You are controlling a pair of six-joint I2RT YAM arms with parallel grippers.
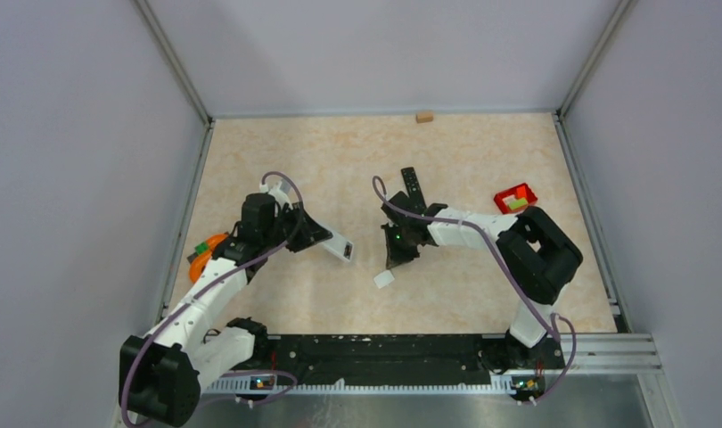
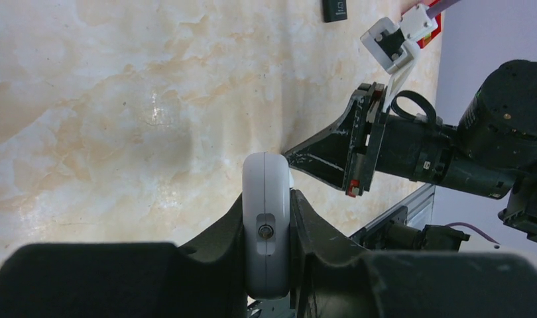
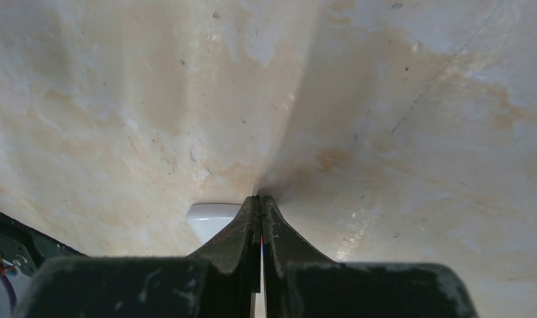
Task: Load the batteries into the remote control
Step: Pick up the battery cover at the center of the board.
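Observation:
My left gripper (image 1: 326, 239) is shut on a white remote control (image 1: 338, 246). In the left wrist view the remote (image 2: 266, 212) stands edge-on between the two fingers, held above the table. My right gripper (image 1: 395, 260) points down with its tips at the table, next to a small white cover piece (image 1: 384, 279). In the right wrist view its jaws (image 3: 260, 199) are pressed together. A thin red sliver shows deep in the gap; I cannot tell what it is. The cover (image 3: 209, 218) lies just left of the tips. No battery shows plainly in any view.
A black remote (image 1: 413, 187) lies behind the right gripper. A small red tray (image 1: 515, 198) with yellow-green blocks sits at the right. An orange object (image 1: 204, 257) lies under the left arm. A small tan block (image 1: 423, 116) sits at the back wall.

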